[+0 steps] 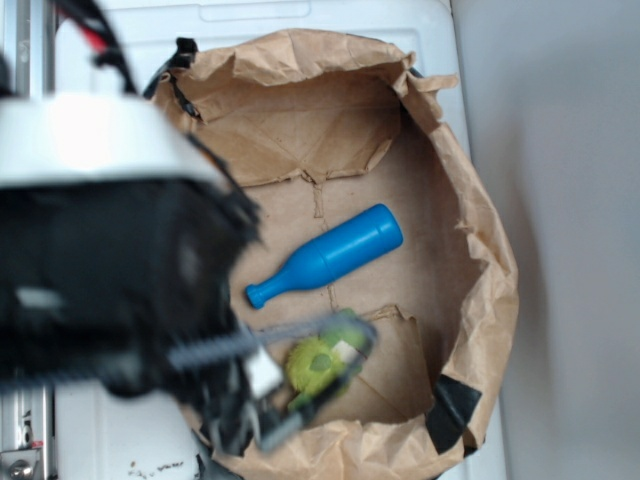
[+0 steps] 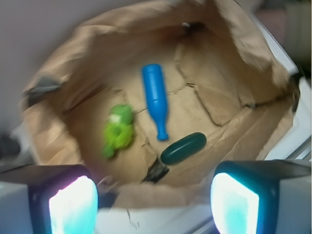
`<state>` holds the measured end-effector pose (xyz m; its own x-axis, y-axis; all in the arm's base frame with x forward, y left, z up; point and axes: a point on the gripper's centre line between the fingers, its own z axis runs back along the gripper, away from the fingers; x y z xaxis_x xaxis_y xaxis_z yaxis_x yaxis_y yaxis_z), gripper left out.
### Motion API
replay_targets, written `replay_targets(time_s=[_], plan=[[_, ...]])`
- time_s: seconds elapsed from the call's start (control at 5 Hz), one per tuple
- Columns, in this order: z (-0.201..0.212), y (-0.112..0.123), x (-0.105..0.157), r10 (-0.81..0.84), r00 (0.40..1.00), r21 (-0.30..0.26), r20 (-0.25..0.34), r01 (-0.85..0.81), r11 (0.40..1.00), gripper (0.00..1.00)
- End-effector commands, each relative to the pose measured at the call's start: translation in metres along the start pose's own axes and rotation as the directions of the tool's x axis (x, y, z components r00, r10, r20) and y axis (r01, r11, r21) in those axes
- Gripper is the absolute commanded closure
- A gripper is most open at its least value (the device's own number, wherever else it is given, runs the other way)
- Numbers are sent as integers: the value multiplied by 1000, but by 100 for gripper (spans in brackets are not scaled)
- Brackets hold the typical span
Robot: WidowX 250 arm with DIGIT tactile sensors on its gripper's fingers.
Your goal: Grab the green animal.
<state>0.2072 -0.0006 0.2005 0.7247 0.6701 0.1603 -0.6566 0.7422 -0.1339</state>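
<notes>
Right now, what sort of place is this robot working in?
Probably a lab or test bench rather than a home: a crumpled brown paper bag serves as a makeshift bin on a white plastic surface, holding a few toys, the green animal, a blue bottle and a dark green capsule.

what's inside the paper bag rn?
Inside the paper bag: the green animal, a blue bottle-shaped pin and a dark green capsule, all lying on the bottom. In the exterior view the arm covers the capsule. The gripper is open.
</notes>
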Motion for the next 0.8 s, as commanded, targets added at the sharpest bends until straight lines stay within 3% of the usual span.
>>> replay_targets(time_s=[0.0,0.4,0.6], plan=[[10,7,10,27,999,-20,39,-26,999,0],[10,7,10,27,999,-20,39,-26,999,0],[-26,7,25,118,989,22,86,-120,993,0]])
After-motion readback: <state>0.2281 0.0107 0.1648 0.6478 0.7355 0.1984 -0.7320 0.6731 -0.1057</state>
